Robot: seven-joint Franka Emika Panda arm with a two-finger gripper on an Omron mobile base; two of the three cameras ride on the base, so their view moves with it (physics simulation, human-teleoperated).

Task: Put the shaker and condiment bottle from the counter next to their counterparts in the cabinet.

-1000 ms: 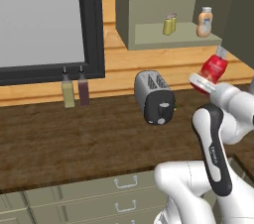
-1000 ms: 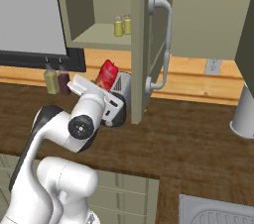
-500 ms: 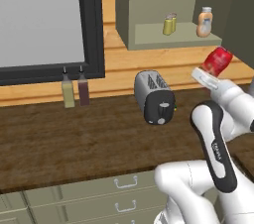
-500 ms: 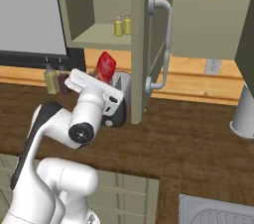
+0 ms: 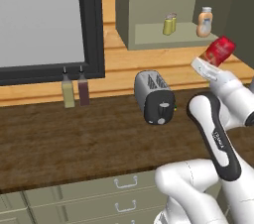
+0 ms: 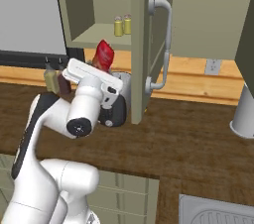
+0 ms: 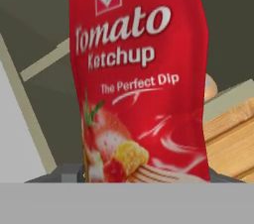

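Our claw (image 5: pixel 211 67) pinches the red ketchup bottle (image 5: pixel 219 51) by its lower end, and the bottle rides up in the air, tilted toward 1 o'clock in the left base view. It hangs just below and in front of the cabinet (image 5: pixel 158 0) shelf (image 5: pixel 149 34), not yet inside. In the hand view the bottle (image 7: pixel 139 84) reads "Tomato Ketchup" and leans slightly.

On the shelf at 12 o'clock from the claw stands the peach bottle (image 5: pixel 204 22) with a pale cap, and at 10 o'clock a pair of small yellow shakers (image 5: pixel 169 24) close together. We cannot tell which of the two is the task's shaker. The toaster (image 5: pixel 155 97) sits on the counter (image 5: pixel 74 139) at 8 o'clock from the claw, and the two tall nozzle bottles (image 5: pixel 73 88) stand well off at 9 o'clock.

We judge the main risk to be the tilt: set down leaning, the ketchup could topple on the shelf or knock the peach bottle over. The open cabinet door (image 6: pixel 141 44) stands close beside the arm in the right base view, so a wide swing could clip it.

Against the earlier pictures, the bottle has risen and moved nearer the shelf, and the grip has kept its hold
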